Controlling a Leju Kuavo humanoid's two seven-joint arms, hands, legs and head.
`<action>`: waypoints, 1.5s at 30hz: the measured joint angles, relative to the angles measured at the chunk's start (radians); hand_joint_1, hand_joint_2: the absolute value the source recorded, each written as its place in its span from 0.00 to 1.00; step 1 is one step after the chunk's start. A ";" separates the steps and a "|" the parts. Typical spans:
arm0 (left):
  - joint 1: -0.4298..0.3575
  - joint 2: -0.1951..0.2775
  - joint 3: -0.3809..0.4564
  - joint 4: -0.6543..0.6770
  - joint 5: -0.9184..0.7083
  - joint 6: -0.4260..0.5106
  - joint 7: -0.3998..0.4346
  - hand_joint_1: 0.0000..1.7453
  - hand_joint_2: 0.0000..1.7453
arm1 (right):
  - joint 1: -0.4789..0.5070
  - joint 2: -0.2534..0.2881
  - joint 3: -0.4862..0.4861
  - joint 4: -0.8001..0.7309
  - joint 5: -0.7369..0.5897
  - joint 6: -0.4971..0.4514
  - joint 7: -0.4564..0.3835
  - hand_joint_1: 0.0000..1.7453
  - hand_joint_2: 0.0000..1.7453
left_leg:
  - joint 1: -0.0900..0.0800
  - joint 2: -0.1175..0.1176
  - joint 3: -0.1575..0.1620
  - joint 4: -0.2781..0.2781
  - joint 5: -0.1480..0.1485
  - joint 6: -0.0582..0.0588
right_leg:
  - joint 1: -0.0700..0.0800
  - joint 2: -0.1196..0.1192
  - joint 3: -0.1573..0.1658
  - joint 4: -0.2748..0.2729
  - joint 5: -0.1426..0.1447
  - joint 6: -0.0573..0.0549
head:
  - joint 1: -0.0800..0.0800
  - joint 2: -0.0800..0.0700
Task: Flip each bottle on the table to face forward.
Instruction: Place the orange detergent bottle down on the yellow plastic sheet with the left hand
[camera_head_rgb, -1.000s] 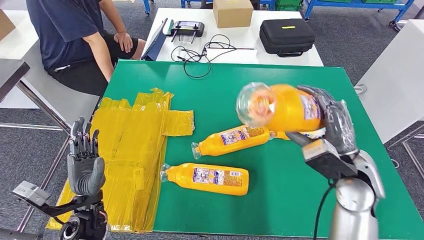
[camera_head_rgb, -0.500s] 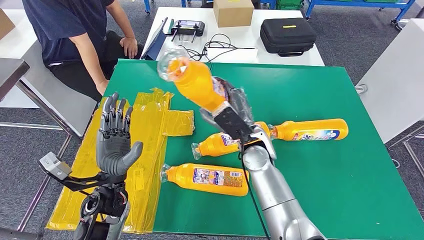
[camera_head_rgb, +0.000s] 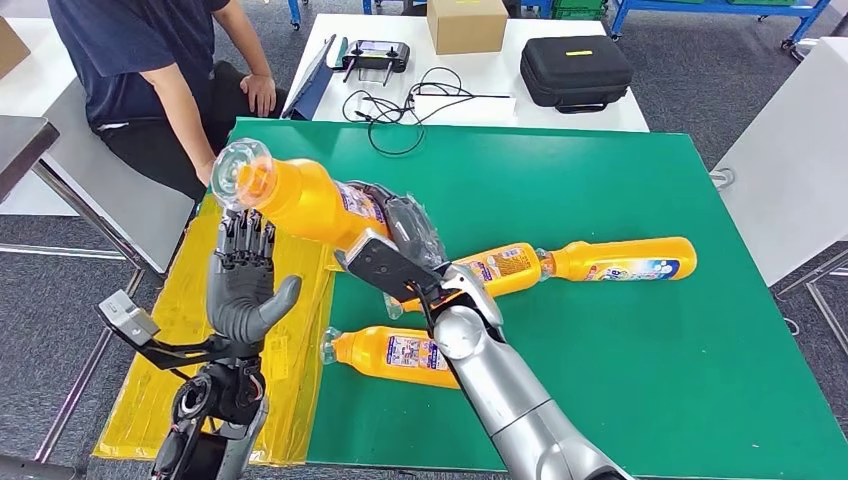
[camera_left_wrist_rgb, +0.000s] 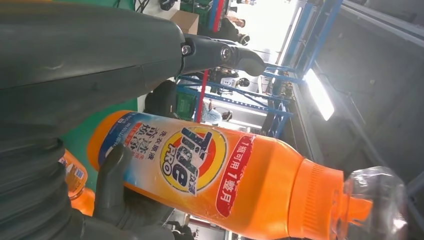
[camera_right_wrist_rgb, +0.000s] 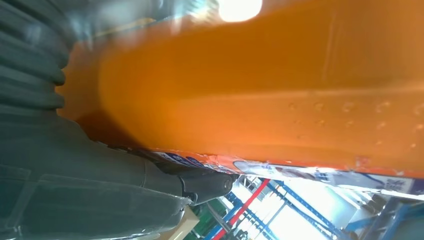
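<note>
Altogether four orange bottles are being counted: three are lying on the green table (camera_head_rgb: 620, 380), while one bottle (camera_head_rgb: 300, 200) is being gripped around its body by the right hand (camera_head_rgb: 400, 245), fingers wrapped on it, and held in the air with its clear cap toward the left hand (camera_head_rgb: 243, 290). Compared with half a second ago, the held bottle is being carried further left and tipped flatter, and the left hand is being raised just beneath it, fingers spread and holding nothing.

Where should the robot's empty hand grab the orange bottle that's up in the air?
Probably the neck end. The right hand already grips the bottle around its base half, leaving the shoulder and clear cap free. The left hand waits open just below, palm up, so it could come from underneath and wrap the bare orange part.
</note>
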 joint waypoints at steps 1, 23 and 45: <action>-0.001 0.000 0.000 0.001 0.000 0.000 0.000 0.00 1.00 | 0.000 0.000 0.002 0.001 0.000 0.000 0.000 1.00 1.00 | 0.000 0.000 0.000 0.000 0.000 0.000 | 0.000 0.000 0.000 0.000 0.000 0.000 | 0.000 0.000; 0.007 0.008 0.051 -0.030 0.019 0.034 0.031 0.00 1.00 | 0.000 0.039 0.213 0.077 0.131 0.034 0.112 1.00 1.00 | 0.000 0.000 -0.001 0.000 0.000 0.000 | 0.001 0.000 -0.001 0.000 0.000 0.000 | 0.000 0.000; 0.165 -0.019 0.187 -0.228 -0.002 0.060 0.082 1.00 1.00 | -0.045 0.062 0.472 0.125 0.039 0.066 0.191 1.00 1.00 | 0.000 0.001 -0.002 0.000 0.000 0.000 | 0.000 0.001 -0.003 0.000 0.000 0.000 | 0.000 0.000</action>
